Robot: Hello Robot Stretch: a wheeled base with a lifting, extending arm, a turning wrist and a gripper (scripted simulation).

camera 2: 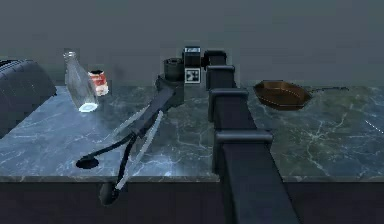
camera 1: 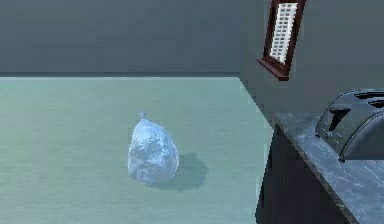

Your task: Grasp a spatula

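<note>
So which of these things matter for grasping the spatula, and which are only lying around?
For the job: gripper; no spatula clearly visible on the counter.
Just lying about: toaster, glass bottle, small jar, pan, pale bag on the floor.

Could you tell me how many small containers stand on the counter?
2: a glass bottle and a red-banded jar right of it, beside the toaster; the arm may hide others.
</note>
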